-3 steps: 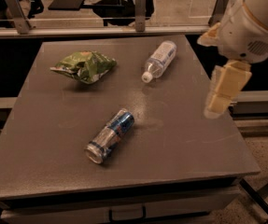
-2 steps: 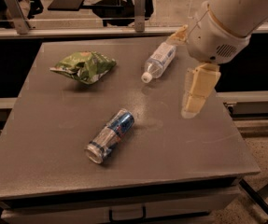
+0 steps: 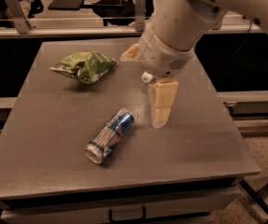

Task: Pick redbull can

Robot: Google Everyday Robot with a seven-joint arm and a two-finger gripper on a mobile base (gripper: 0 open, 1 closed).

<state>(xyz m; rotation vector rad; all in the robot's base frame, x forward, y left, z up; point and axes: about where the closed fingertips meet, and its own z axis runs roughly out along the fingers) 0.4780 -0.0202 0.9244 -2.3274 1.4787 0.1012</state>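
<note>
The redbull can [image 3: 110, 135] lies on its side on the grey table [image 3: 40, 148], near the middle front, with its silver end facing the front left. My gripper [image 3: 144, 88] hangs over the table just right of and behind the can, not touching it. It is open and empty: one cream finger [image 3: 161, 101] points down next to the can's far end, and the other finger [image 3: 130, 53] sticks out behind the wrist.
A crumpled green chip bag [image 3: 84, 65] lies at the back left. A clear plastic bottle is mostly hidden behind my arm; only its white cap [image 3: 146, 77] shows. The table's front edge has a drawer handle [image 3: 126, 214] below it.
My arm has swung left from the table's right edge to over its middle, close to the can, and now covers the bottle. The can and the bag have not moved.
</note>
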